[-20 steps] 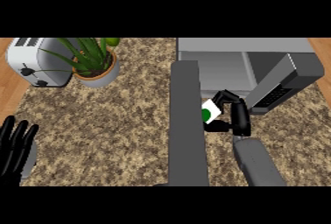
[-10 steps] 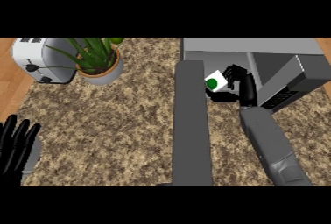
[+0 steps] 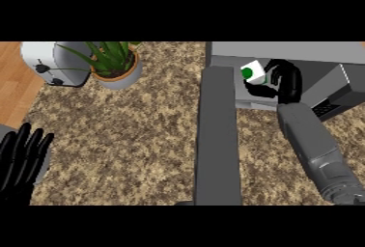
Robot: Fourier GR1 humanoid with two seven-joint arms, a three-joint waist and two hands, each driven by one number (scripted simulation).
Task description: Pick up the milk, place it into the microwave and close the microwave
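Grey microwave [image 3: 299, 50] sits at the far right of the speckled stone counter [image 3: 143, 135]. The microwave door [image 3: 217, 140] is swung fully open, a long grey slab running from the microwave's left front corner toward the near edge of the counter.

The milk carton [image 3: 252, 72], white with a green dot, is at the microwave's open front, just right of the door's hinge end. It looks tilted. Can't tell if it rests on the microwave floor or is held up.

The right hand [image 3: 284, 82] is black, with fingers and thumb curled round the milk carton from its right side, clamped on it. The hand sits in the microwave's opening. The grey right forearm [image 3: 314, 149] runs from the microwave's front back to the lower edge of the view, right of the door and apart from it.

The left hand [image 3: 21, 161] is well left of the microwave, at the near left edge of the view. Its fingers are straight, spread and pointing up, holding nothing, at rest.

The potted plant [image 3: 114, 65], green leaves in a pale grey pot with an orange-brown rim, stands left of the microwave, with bare counter between them. The silver toaster [image 3: 50, 62] is farther left, just beside the plant. A strip of wooden floor [image 3: 13, 82] shows beyond the counter's left edge.
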